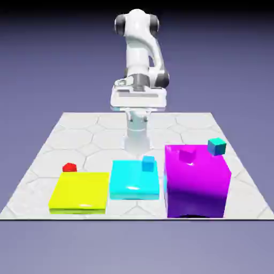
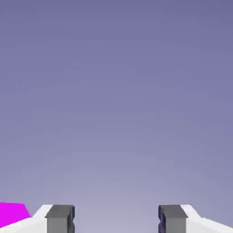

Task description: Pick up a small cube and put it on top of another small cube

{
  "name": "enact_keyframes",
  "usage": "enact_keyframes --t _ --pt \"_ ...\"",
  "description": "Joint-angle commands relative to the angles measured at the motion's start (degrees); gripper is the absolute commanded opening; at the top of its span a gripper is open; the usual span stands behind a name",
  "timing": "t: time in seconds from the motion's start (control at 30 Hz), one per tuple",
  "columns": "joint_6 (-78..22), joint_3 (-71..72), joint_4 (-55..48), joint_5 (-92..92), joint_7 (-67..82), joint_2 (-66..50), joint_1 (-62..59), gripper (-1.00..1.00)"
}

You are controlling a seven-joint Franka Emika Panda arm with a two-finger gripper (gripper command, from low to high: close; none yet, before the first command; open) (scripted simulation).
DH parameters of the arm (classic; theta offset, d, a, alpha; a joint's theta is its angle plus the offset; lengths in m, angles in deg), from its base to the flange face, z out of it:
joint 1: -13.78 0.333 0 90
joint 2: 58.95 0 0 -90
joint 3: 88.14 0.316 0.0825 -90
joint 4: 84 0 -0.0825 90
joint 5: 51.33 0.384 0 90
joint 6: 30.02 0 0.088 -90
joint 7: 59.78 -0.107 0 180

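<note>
The tiny red cube (image 1: pixel 69 167) rests on the table just behind the far left corner of the flat yellow block (image 1: pixel 80 191). At the exterior view's right, the tiny dark teal cube (image 1: pixel 217 145) sits by the far right corner of the tall magenta block (image 1: pixel 197 182). My gripper (image 1: pixel 138 100) hangs high over the table's far side, well away from both cubes. In the hand view the gripper (image 2: pixel 116 219) is open, its grey fingertips (image 2: pixel 60 218) wide apart with only backdrop between them. Neither cube shows in that view.
A cyan block (image 1: pixel 134 184) carries a small sky-blue cube (image 1: pixel 148 163). On top of the magenta block sits a small magenta cube (image 1: pixel 187 155). A magenta patch (image 2: pixel 12 213) shows at the hand view's lower left corner.
</note>
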Motion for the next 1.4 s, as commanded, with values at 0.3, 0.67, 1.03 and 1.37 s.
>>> enact_keyframes --t 0.3,0.67,1.03,1.37 --pt "0.07 -20.77 -0.19 4.25 7.12 -3.32 14.44 0.0" --pt "0.14 -43.61 -0.4 8.93 14.95 -6.98 30.31 0.0" --pt "0.21 -66.45 -0.61 13.61 22.78 -10.63 46.19 0.0" --pt "0.27 -87.21 -0.8 17.87 29.9 -13.96 60.62 0.0"
